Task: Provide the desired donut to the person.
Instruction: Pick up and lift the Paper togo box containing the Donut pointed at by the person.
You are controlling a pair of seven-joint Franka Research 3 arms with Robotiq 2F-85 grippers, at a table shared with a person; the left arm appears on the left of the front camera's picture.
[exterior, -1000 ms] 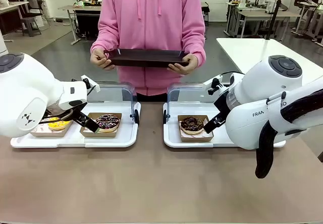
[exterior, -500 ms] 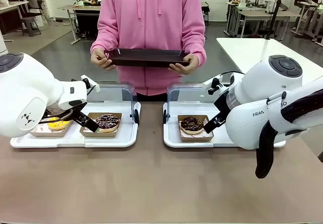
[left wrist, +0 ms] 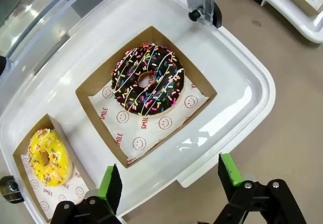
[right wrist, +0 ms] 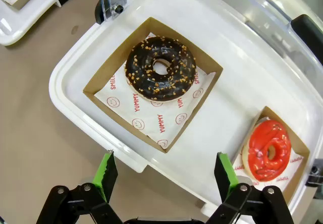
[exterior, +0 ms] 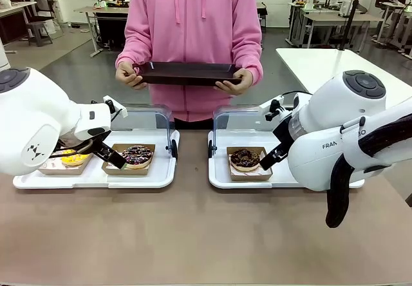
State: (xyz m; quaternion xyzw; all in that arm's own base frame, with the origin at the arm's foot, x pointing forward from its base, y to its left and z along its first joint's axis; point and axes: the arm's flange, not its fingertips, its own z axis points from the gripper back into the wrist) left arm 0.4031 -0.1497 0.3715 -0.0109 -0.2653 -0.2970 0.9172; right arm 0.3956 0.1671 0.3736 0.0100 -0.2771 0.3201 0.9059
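A person (exterior: 191, 35) in a pink hoodie stands at the far side and holds a dark tray (exterior: 188, 73) in both hands. On the left white tray (left wrist: 242, 88) a chocolate donut with coloured sprinkles (left wrist: 148, 79) (exterior: 136, 155) and a yellow sprinkled donut (left wrist: 48, 154) (exterior: 73, 159) sit in cardboard boxes. On the right white tray (right wrist: 65, 90) lie a chocolate donut with nut bits (right wrist: 160, 67) (exterior: 245, 158) and a red glazed donut (right wrist: 267, 150). My left gripper (left wrist: 170, 181) (exterior: 103, 151) hovers open above the left tray's near edge. Over the right tray's near edge my right gripper (right wrist: 166, 177) (exterior: 273, 154) stands open too, with nothing between its fingers.
Each white tray has a clear hinged lid (exterior: 143, 118) (exterior: 238, 118) standing open at its back. The brown tabletop (exterior: 193, 234) stretches toward the near edge. A white table (exterior: 335, 64) stands at the right, other tables farther back.
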